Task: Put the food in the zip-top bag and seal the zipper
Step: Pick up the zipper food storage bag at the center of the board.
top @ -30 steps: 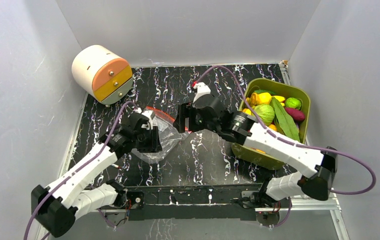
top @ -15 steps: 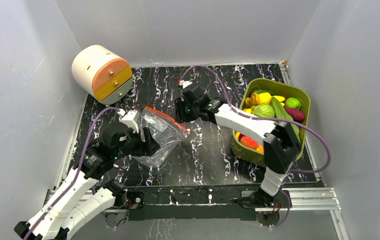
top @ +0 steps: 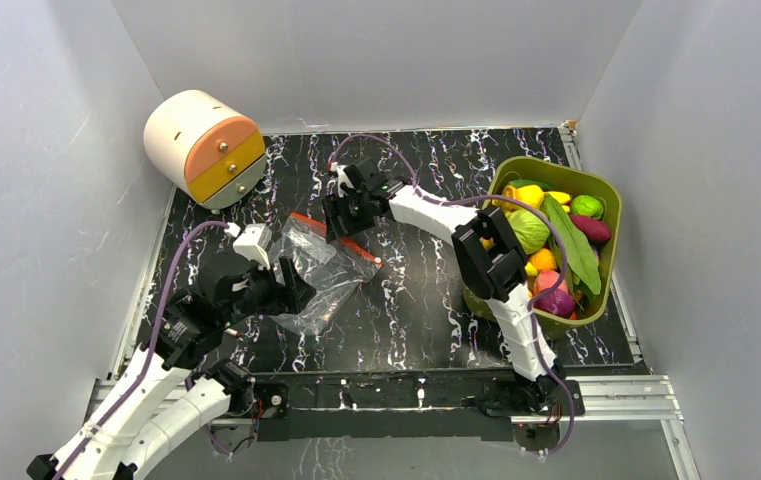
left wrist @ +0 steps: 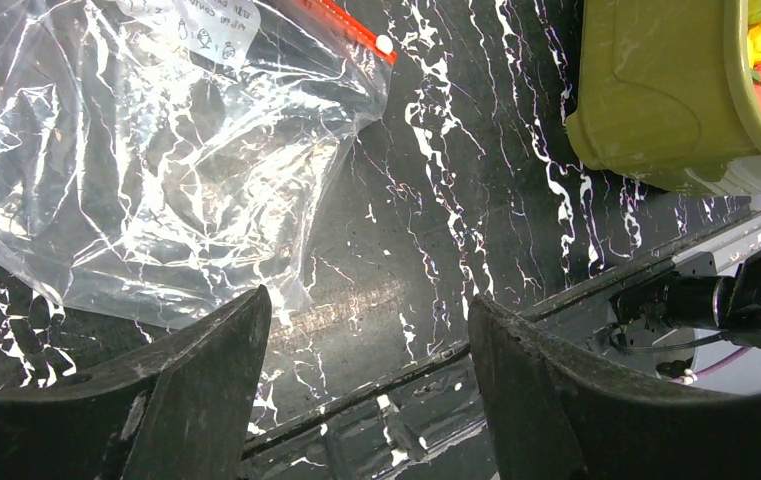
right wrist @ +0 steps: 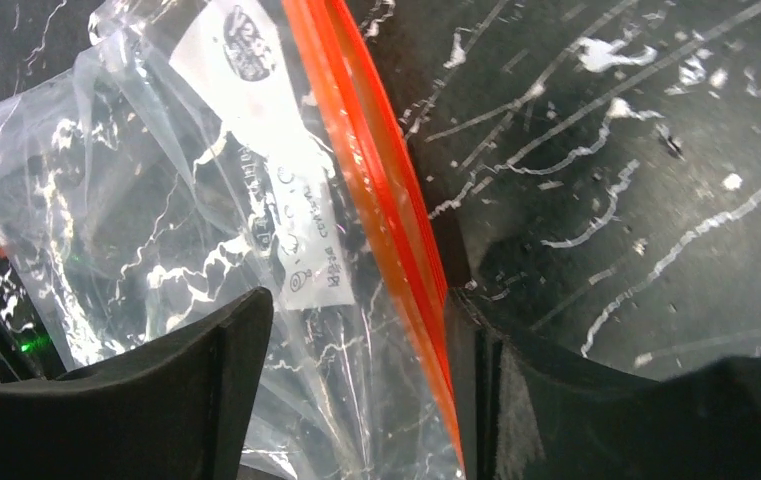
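2 open grippers: left gripper [left wrist: 366, 310] empty beside the zip-top bag [left wrist: 156, 150], right gripper [right wrist: 361, 310] straddling the zipper [right wrist: 376, 190], unclamped. Food [top: 531, 230] sits in the tub [left wrist: 646, 90]; closing now could pinch both lips shut.

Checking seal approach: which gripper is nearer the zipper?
Right. The right gripper straddles the zipper, jaws open; the left gripper hangs at the opposite edge of the bag.

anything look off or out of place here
Nothing spilled or broken. The clear crinkly zip-top bag lies crumpled and empty on the black marbled table, its red-orange zipper strip askew, while the glossy toy food all sits in the olive-green plastic tub.
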